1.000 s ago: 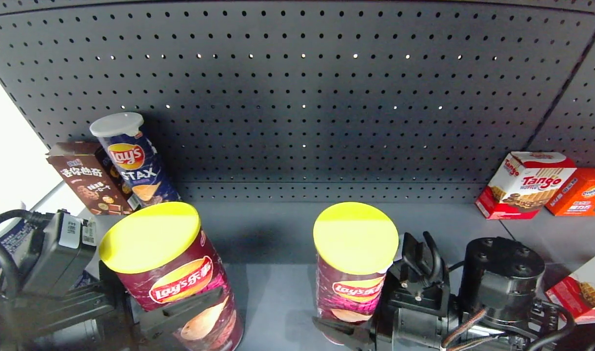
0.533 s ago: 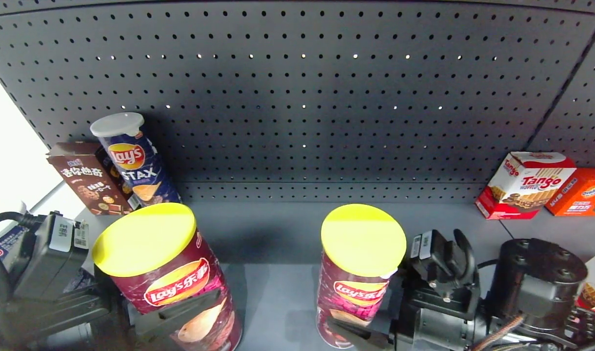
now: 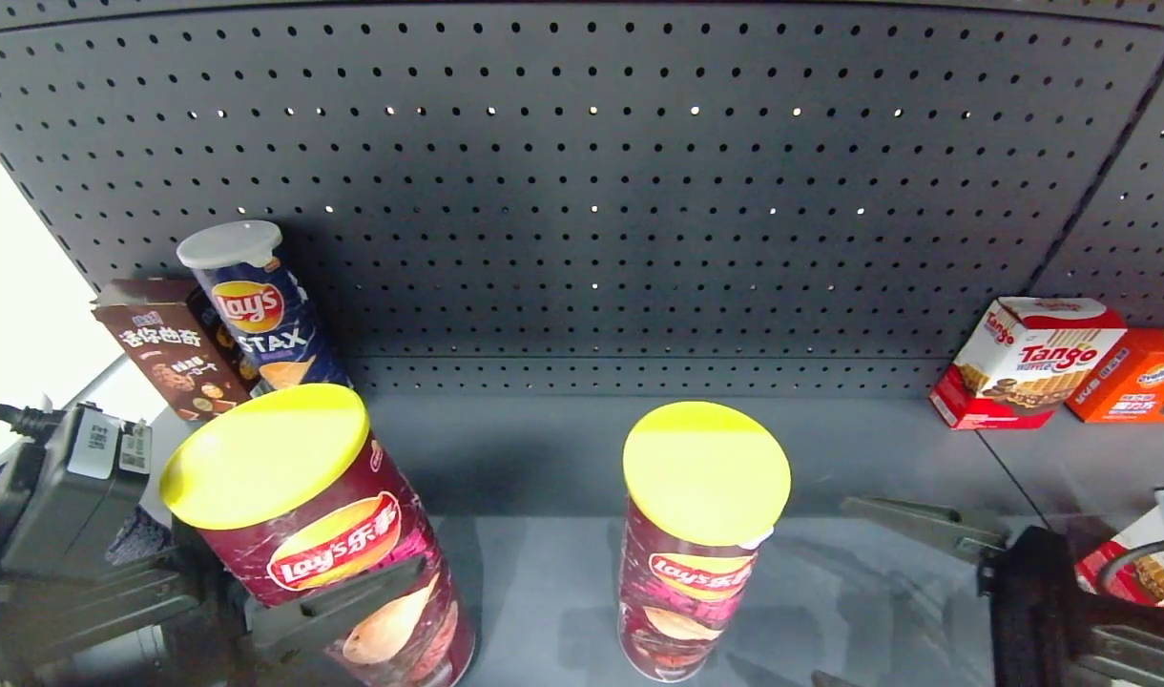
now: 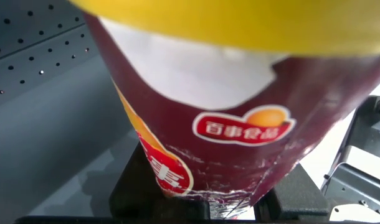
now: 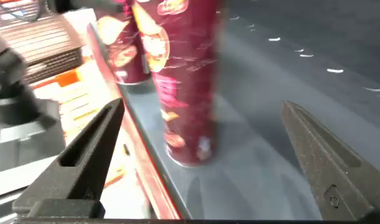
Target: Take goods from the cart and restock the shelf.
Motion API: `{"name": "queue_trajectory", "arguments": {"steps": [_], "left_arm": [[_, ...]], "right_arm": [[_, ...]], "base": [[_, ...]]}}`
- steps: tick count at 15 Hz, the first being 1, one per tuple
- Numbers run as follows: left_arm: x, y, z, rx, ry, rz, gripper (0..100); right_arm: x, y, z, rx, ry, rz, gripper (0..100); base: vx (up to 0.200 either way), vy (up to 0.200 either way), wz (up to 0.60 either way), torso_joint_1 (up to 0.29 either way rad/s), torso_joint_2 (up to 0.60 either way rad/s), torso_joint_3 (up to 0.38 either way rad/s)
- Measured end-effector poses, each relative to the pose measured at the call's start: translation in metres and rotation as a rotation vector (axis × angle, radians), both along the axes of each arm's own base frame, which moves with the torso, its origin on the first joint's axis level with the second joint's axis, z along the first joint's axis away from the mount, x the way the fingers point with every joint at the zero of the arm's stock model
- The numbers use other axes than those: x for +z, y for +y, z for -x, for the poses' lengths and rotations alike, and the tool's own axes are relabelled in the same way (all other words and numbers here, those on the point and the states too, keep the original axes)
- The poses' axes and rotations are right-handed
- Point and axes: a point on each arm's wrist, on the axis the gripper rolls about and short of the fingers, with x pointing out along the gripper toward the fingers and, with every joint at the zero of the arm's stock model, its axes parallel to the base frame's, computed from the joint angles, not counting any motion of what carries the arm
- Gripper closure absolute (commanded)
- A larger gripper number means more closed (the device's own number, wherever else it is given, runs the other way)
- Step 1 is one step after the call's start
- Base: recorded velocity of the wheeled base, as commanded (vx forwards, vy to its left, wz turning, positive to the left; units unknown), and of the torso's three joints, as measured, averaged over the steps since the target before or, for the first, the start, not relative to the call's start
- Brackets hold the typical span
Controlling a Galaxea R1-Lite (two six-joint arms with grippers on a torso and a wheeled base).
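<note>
Two maroon chip cans with yellow lids are at the grey shelf. The left can tilts slightly in my left gripper, which is shut on its lower body; the left wrist view shows this can close up above the gripper. The right can stands upright and free on the shelf. My right gripper is open, a short way to the can's right and not touching it. In the right wrist view, that can stands beyond the spread gripper.
A blue chip can and a brown cookie box stand at the back left. A red-white wafer box and an orange box sit at the back right, another box at the front right. A pegboard wall closes the back.
My right gripper has opened, let go of the right can and drawn back to the right. The left can, still held, has shifted slightly to the left.
</note>
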Motion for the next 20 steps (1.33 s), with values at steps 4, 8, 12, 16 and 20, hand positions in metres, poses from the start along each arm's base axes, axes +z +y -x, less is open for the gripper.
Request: {"name": "queue_trajectory", "arguments": {"steps": [4, 8, 12, 16, 20], "left_arm": [[0.001, 0.000, 0.000, -0.001, -0.005, 0.003, 100], [0.002, 0.000, 0.000, -0.003, -0.006, 0.004, 100], [0.002, 0.000, 0.000, -0.005, -0.008, 0.004, 100], [0.002, -0.001, 0.000, -0.006, -0.008, 0.003, 100], [0.002, -0.001, 0.000, -0.008, -0.011, 0.002, 100]], "right_arm": [[0.008, -0.045, 0.031, -0.344, -0.021, 0.005, 0], [-0.007, -0.085, 0.069, -0.506, -0.013, 0.059, 0], [-0.041, -0.121, 0.108, -0.541, -0.009, 0.104, 0], [-0.080, -0.136, 0.126, -0.567, 0.028, 0.152, 0], [-0.084, -0.138, 0.129, -0.528, 0.028, 0.098, 0]], "base": [[0.000, 0.000, 0.00, 0.000, 0.00, 0.000], [0.000, 0.000, 0.00, 0.000, 0.00, 0.000], [0.000, 0.000, 0.00, 0.000, 0.00, 0.000], [0.000, 0.000, 0.00, 0.000, 0.00, 0.000], [0.000, 0.000, 0.00, 0.000, 0.00, 0.000]]}}
